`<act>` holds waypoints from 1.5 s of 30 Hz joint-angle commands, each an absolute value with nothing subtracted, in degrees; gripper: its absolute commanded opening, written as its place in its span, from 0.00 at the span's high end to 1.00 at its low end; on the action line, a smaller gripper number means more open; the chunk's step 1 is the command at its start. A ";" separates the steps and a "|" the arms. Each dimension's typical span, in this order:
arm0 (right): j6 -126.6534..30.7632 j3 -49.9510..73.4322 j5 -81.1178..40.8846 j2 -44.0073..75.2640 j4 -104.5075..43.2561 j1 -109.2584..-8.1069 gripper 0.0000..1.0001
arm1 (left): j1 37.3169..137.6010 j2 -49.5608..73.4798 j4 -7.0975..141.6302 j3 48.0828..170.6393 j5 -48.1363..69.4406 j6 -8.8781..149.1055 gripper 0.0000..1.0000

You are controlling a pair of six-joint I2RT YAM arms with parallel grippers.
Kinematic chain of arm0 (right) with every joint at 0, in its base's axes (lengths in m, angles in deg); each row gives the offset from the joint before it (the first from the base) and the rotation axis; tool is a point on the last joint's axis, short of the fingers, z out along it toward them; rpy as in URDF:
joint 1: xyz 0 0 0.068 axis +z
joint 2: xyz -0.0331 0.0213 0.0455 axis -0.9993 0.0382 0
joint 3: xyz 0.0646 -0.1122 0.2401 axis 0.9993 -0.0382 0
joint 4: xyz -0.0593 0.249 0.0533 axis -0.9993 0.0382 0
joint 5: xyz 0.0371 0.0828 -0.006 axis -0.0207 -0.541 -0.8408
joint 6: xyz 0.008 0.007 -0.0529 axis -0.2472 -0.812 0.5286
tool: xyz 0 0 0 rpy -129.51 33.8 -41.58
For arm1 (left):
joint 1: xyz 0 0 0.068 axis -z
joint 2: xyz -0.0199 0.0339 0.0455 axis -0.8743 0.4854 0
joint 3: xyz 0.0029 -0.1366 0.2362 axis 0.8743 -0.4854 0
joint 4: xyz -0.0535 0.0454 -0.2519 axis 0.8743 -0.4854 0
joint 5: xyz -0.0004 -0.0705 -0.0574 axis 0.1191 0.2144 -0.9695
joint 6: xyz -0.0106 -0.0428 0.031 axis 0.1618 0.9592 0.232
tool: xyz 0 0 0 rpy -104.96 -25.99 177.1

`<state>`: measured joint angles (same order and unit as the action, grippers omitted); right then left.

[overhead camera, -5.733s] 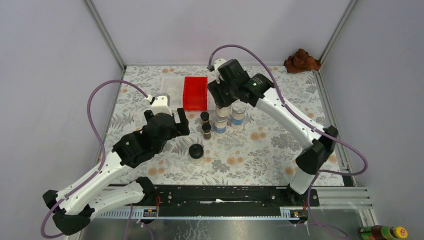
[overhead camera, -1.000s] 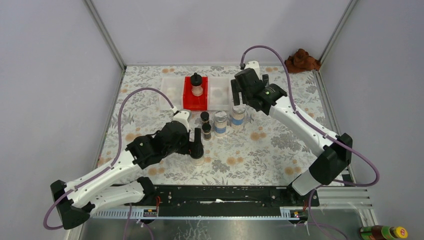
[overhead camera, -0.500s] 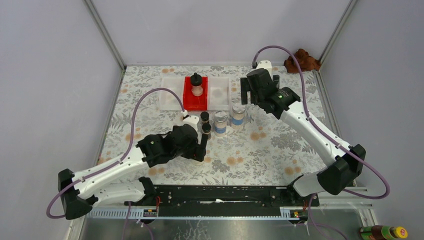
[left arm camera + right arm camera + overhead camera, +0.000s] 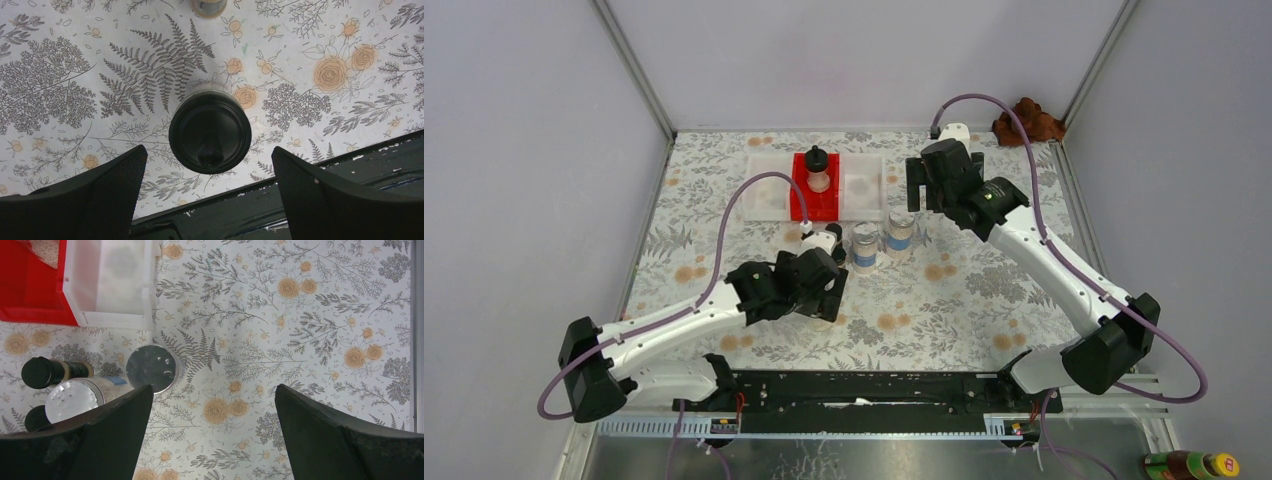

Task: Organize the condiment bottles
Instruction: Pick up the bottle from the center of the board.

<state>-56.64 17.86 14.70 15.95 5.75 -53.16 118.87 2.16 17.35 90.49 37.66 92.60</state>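
Observation:
A clear jar with a black domed cap (image 4: 210, 132) stands on the floral cloth under my left gripper (image 4: 208, 150). The gripper is open, fingers on either side and apart from the cap. From above, the left gripper (image 4: 824, 287) hides this jar. A second domed-cap jar (image 4: 818, 170) stands in the red bin (image 4: 802, 205). Two silver-lidded jars (image 4: 864, 246) (image 4: 900, 232) stand mid-table, with a dark-brown jar (image 4: 835, 232) just left of them. My right gripper (image 4: 927, 185) hovers open and holds nothing. Below it show one silver lid (image 4: 151, 367), the other (image 4: 75, 397) and a dark jar (image 4: 42, 372).
White bins (image 4: 764, 187) (image 4: 865, 185) flank the red bin at the back. A brown cloth (image 4: 1028, 121) lies in the back right corner. A yellow-capped bottle (image 4: 1192, 465) lies off the table at the front right. The table's black front rail (image 4: 280, 210) runs close to the left fingers.
The left arm has swung right and forward, bringing its open fingers over the front domed-cap jar. The right gripper drifted right, away from the bins.

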 commanded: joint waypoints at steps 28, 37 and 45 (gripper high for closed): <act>-56.58 16.71 15.12 11.64 6.05 -53.68 0.00 | 119.58 10.55 18.17 93.51 37.54 93.48 0.02; -56.33 15.81 15.21 10.65 5.96 -53.80 0.00 | 119.59 11.61 17.88 93.64 37.16 94.07 0.04; -56.35 14.47 15.20 9.40 5.88 -53.95 0.00 | 119.58 11.37 17.94 93.36 37.60 94.81 0.11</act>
<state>-56.59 15.06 14.57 11.56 5.79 -53.37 119.11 11.18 17.57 92.48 37.37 93.93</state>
